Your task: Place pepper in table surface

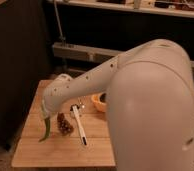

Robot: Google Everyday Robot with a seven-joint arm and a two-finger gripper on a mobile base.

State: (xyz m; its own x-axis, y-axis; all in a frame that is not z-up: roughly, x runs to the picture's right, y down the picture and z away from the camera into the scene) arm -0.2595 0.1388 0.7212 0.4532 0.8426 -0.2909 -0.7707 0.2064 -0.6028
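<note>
White robot arm's pincer grasps the slim green chili pepper, its tip hanging above the tan wooden tabletop.

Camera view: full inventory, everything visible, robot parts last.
table surface: 1, light tan wood, lower left.
pepper: 1, green, hanging from the gripper, tip down above the tabletop's left part.
grape cluster: 1, dark, right of the pepper.
white utensil: 1, dark tip, right of the grapes.
orange bin: 1, mostly hidden behind the arm.
metal shelf: 1, grey, behind.
arm: 1, white, right side.
gripper: 1, above the table's left part, holding the pepper.
</note>
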